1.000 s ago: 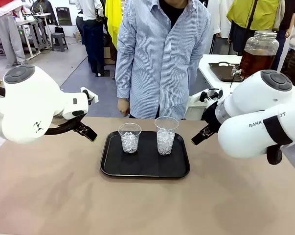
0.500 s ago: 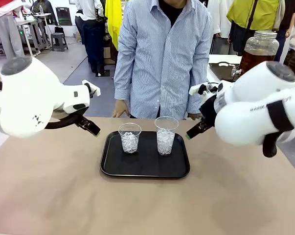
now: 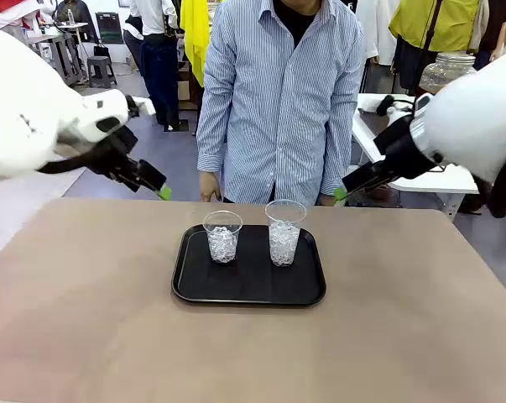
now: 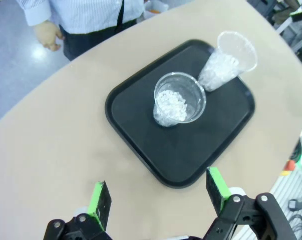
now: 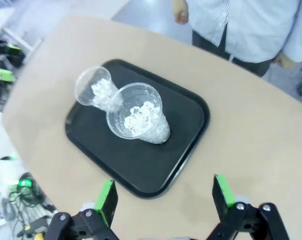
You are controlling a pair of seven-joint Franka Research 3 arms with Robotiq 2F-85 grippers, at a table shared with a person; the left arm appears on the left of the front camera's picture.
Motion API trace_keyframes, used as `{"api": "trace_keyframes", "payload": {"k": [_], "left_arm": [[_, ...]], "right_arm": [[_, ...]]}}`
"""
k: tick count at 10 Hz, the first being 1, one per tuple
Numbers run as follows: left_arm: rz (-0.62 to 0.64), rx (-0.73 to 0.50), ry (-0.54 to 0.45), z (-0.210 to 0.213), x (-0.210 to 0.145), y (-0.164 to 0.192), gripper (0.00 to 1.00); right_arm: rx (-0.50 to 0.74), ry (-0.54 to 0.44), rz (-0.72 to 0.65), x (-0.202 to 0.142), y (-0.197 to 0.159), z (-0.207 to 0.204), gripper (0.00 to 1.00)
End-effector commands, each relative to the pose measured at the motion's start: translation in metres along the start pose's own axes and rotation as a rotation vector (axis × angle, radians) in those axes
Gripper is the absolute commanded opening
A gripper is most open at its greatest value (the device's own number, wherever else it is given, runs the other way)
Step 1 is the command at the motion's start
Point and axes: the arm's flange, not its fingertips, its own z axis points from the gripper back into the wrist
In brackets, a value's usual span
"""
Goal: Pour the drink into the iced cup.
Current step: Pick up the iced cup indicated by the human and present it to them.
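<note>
Fingers: left gripper (image 4: 156, 187) and right gripper (image 5: 164, 190) were spread wide and empty above the tabletop (image 3: 85, 319).
Iced cups: short cup (image 3: 222, 239) and tall cup (image 3: 284, 235) stood upright on the black tray (image 3: 248, 285). They looked like thin plastic, probably light, crushable and slippery, best held gently mid-wall.
Drink: none was in either cup.

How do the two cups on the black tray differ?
The cup on the robot's left is shorter; the cup on the robot's right is taller. The left cup's ice sits lower; the right cup's ice reaches higher. Both are clear, upright, on the tray, holding ice only.
</note>
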Motion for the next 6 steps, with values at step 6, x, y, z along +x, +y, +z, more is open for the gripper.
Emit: {"api": "trace_keyframes", "payload": {"k": [6], "left_arm": [[0.256,-0.210,0.003,-0.012,0.011,0.060,1.00]], "right_arm": [[0.227,-0.031,-0.193,0.007,-0.047,-0.005,1.00]]}}
